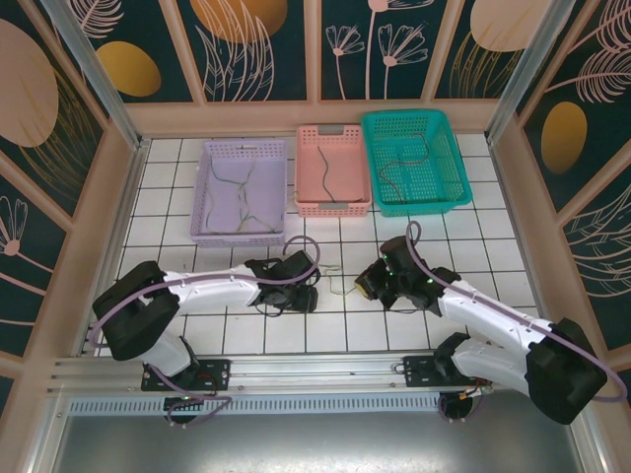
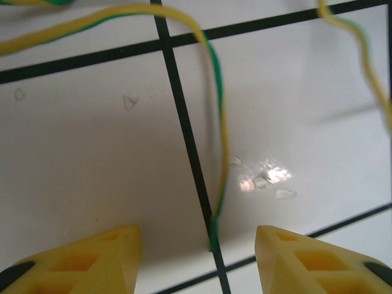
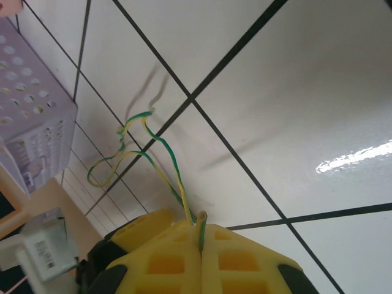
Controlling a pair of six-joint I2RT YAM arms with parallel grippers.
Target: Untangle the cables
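Top external view: a white-tiled counter point(image 1: 246, 330) with dark grout, walled by dark floral panels point(image 1: 251, 49), carries a lilac basket point(image 1: 244, 148), a pink basket point(image 1: 328, 131) and a teal basket point(image 1: 404, 117), each holding cables point(image 1: 242, 192). On the tiles between the arms lies a yellow-green cable point(image 3: 153, 147). The right gripper point(image 3: 201, 229) is clamped on its end. The left gripper point(image 2: 196, 236) stands parted around yellow-green wire, gripping nothing.

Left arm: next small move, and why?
Probably close the left gripper: it's open, and the thin yellow-and-green cable ends between its fingers on the white tiled table. The right gripper is shut on a yellow-and-green cable end, so a second grip would let the arms pull apart.
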